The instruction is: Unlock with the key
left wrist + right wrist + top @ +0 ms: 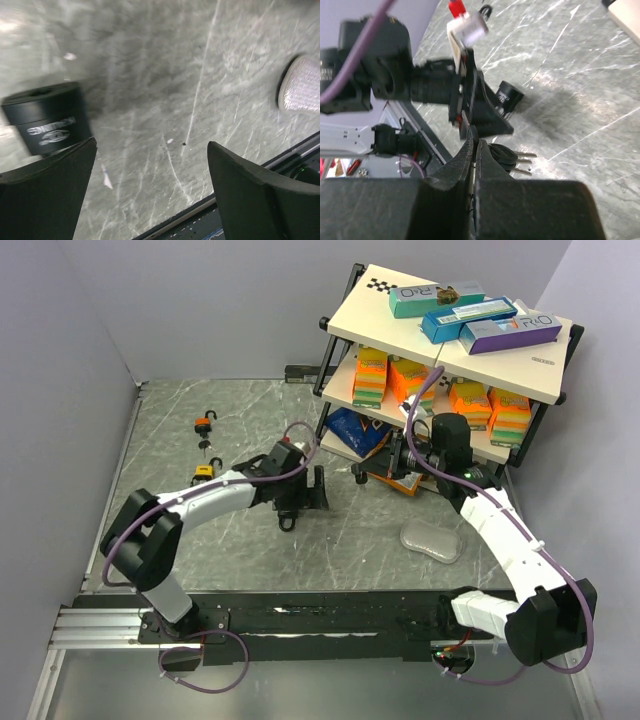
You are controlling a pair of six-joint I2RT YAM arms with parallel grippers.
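While the left pincer (151, 145) hovers low and spread, the right pincer (475, 141) pinches the keys (506, 156).

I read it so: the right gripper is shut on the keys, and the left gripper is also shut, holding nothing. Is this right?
Not quite. The left gripper is open, not shut: the left wrist view shows it spread wide, holding nothing. The right gripper is indeed shut on the keys.
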